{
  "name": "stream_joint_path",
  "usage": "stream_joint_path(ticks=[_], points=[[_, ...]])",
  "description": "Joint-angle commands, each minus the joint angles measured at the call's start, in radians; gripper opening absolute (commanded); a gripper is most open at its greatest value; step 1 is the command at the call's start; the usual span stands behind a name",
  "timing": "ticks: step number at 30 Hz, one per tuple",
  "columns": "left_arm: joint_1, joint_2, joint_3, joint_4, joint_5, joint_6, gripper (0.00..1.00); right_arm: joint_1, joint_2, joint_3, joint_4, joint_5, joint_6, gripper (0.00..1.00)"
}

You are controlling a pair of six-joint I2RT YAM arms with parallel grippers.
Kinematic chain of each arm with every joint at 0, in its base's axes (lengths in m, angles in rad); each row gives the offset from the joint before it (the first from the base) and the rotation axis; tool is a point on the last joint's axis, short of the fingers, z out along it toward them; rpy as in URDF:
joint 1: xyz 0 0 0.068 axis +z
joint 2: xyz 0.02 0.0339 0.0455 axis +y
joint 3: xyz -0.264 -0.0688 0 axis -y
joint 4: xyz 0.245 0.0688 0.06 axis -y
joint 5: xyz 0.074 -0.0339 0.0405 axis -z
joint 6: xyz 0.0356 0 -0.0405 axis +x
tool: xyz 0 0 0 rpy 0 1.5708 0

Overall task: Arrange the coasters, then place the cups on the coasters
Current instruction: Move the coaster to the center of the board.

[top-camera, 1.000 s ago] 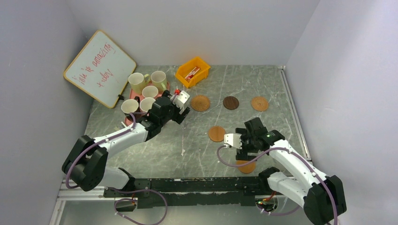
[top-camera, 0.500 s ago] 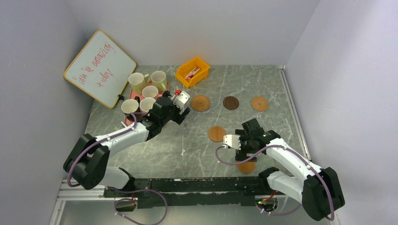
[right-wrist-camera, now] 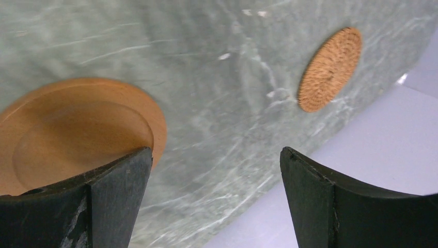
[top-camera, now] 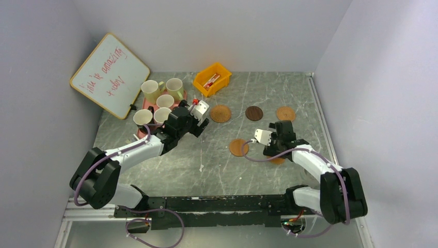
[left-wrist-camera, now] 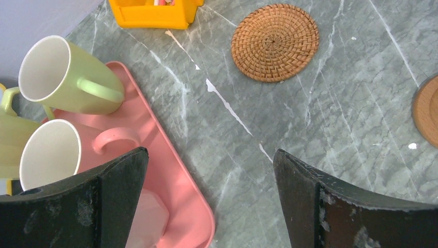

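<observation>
Top external view: over the last second the right arm (top-camera: 310, 160) reached from the near right toward the middle of the table (top-camera: 217, 165). The right gripper (top-camera: 260, 144) ended just right of an orange coaster (top-camera: 238, 147). Its jaws stood spread wide throughout, with nothing between them. The right wrist view agreed: a second orange coaster lay flat on the table at the left finger's side, partly behind it and not clamped. Contact could not be told.

That second orange coaster (top-camera: 277, 160), which had lain nearer the arm bases, now showed farther out, mostly hidden under the right arm. The right arm looked to have shifted it there.

Unchanged: the woven coaster (top-camera: 220, 113), dark coaster (top-camera: 253, 113) and third orange coaster (top-camera: 285, 113) sat in a far row, left to right. The left gripper (left-wrist-camera: 209, 157) had not moved. Its fingers were spread and empty, hovering at the right edge of the tray (left-wrist-camera: 181, 170). All five cups (top-camera: 165, 101) were grouped at the tray, far left.

Judgement: the arranging step was not finished, since two orange coasters lay out of the row. The right arm looked to be shifting the second one toward the far row. That disc is thin and flat on the table, so the fingers would need its rim. No cup had been placed.
</observation>
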Motion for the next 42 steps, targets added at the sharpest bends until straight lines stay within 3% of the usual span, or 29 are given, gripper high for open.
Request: stream_joint_path(ticks=[1, 8, 21, 29, 35, 42], points=[[0.005, -0.008, 0.017, 0.03, -0.009, -0.002, 0.96, -0.022, 0.104, -0.013, 0.163, 0.043, -0.004, 1.0], [0.005, 0.001, 0.02, 0.03, -0.003, -0.004, 0.96, -0.036, 0.151, 0.003, 0.212, 0.061, -0.012, 1.0], [0.006, -0.002, 0.02, 0.028, -0.004, -0.004, 0.96, -0.059, 0.061, 0.019, 0.066, 0.012, -0.067, 1.0], [0.007, -0.011, 0.019, 0.03, -0.011, -0.003, 0.96, -0.059, 0.016, 0.114, -0.006, -0.121, 0.036, 1.0], [0.007, -0.007, 0.019, 0.029, -0.008, -0.002, 0.96, -0.059, 0.061, 0.112, 0.194, -0.106, 0.167, 1.0], [0.007, -0.008, 0.017, 0.031, -0.011, 0.0, 0.96, -0.057, 0.163, 0.174, 0.293, -0.107, 0.358, 1.0]])
